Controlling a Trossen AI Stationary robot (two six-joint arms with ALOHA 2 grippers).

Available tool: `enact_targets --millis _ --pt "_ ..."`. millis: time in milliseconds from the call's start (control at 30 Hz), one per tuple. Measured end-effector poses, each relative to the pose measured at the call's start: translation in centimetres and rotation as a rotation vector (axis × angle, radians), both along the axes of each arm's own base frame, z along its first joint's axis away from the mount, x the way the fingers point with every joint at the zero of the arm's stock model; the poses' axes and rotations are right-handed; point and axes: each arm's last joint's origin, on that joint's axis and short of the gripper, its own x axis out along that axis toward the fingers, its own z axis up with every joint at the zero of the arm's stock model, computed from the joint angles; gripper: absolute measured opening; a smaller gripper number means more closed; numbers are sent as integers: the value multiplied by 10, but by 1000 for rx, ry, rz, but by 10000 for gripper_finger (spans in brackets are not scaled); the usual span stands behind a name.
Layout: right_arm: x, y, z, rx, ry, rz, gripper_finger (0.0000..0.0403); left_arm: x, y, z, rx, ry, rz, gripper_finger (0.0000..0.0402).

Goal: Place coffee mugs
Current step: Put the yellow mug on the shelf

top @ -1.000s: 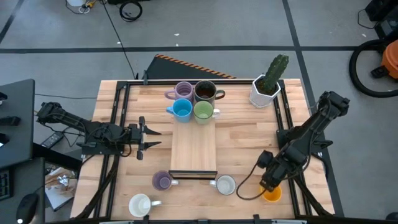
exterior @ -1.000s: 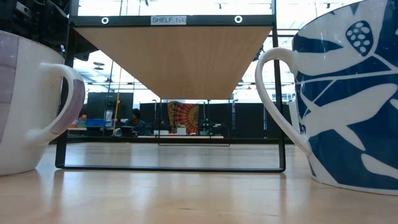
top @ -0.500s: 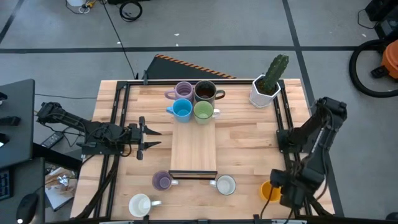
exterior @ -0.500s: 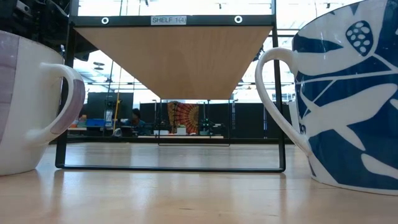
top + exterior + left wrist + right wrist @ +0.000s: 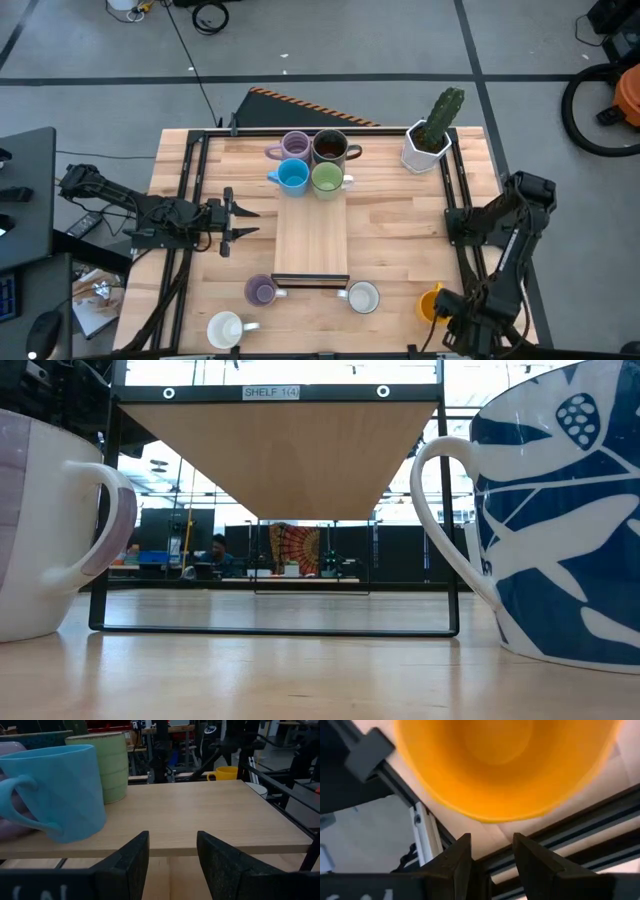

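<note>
Right gripper (image 5: 489, 857), fingers apart, w/ orange mug (image 5: 432, 303) at surface edge: clumsy approach could knock it off.

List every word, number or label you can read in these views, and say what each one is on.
"SHELF 1(4)": a small white label on the top bar of the black shelf frame, read in the low view; the last characters are small and not certain.

No other text can be read. The blue-and-white mug bears only a leaf pattern, and the other mugs seen in the other views show no lettering.
</note>
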Motion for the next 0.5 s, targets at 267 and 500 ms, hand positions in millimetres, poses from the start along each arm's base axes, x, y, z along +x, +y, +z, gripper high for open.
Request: enact_targets --millis 267,500 --pt "-1 10 -21 -71 -2 -58 151 0 0 0 7 -2 -1 172" --pt "3 11 -22 -91 -99 -126 151 0 0 1 20 -6 -2 172"
